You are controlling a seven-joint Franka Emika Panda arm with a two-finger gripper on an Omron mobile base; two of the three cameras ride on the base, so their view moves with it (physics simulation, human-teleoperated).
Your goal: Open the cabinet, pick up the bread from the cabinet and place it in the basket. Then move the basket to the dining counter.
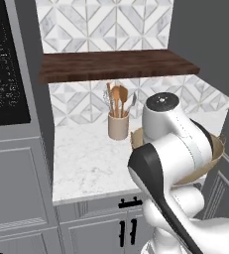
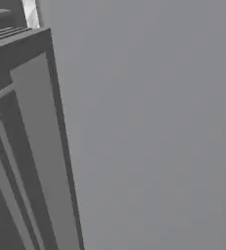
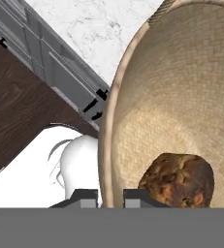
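Now pinching the basket rim between narrowly parted fingers, bread loose inside, likely to tip and spill given an off-centre rim hold.

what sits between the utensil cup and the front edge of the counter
Bare marble worktop, nothing on it, in the left base view. The utensil cup stands at the back by the tiles; the basket is off to its right, behind the arm.

Geometric tile backsplash, marble worktop
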